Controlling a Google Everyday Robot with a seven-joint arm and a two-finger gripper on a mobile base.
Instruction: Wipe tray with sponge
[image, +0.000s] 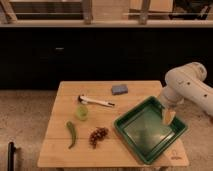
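Observation:
The dark-green tray sits on the right side of the wooden table, turned at an angle. The blue-grey sponge lies on the table behind the tray, near the far edge. My gripper hangs from the white arm over the tray's right part, pointing down, well apart from the sponge. Nothing shows in it.
A white pen-like tool, a small light-green cup, a green pepper and a bunch of dark grapes lie on the table's left half. A dark cabinet wall stands behind the table. A black object is at the lower left floor.

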